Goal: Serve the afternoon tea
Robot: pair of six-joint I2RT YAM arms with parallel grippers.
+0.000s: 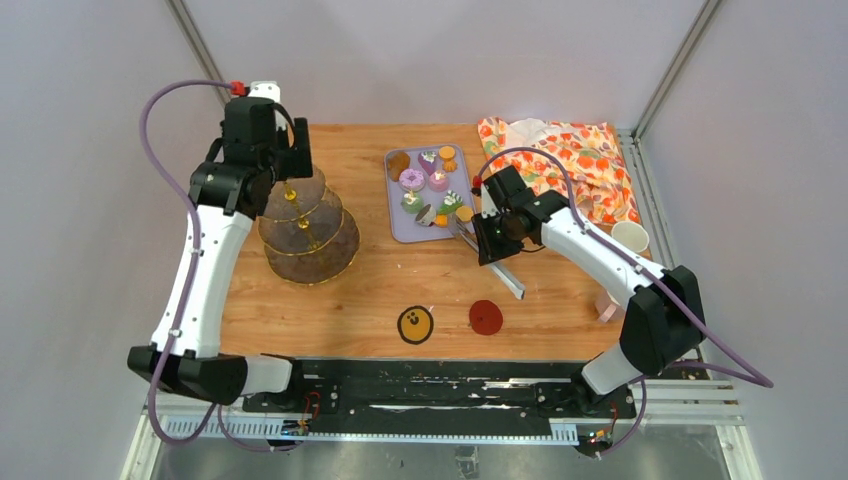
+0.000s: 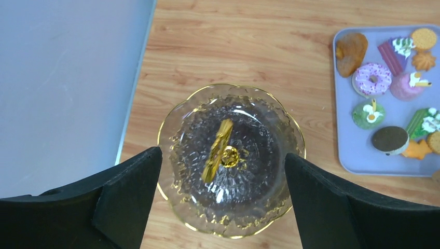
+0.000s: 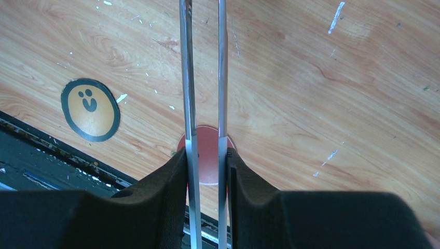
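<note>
The three-tier clear glass stand (image 1: 305,232) with its gold handle (image 2: 220,148) stands at the left of the table. My left gripper (image 1: 278,165) hovers right above it, open and empty, its fingers (image 2: 129,187) above the top tier (image 2: 259,155). The toy pastries lie on the lilac tray (image 1: 400,228): a purple donut (image 2: 372,79), a pink cake (image 2: 407,85), orange biscuits (image 2: 424,38). My right gripper (image 1: 487,238) is shut on the metal tongs (image 3: 189,78) beside the tray. A white mug (image 1: 630,237) and a pink mug (image 1: 607,306) stand at the right edge.
A patterned orange cloth (image 1: 570,160) lies at the back right. A yellow smiley disc (image 1: 415,324) and a red disc (image 1: 486,317) lie near the front edge; both show in the right wrist view, the red disc (image 3: 207,150) under the tongs.
</note>
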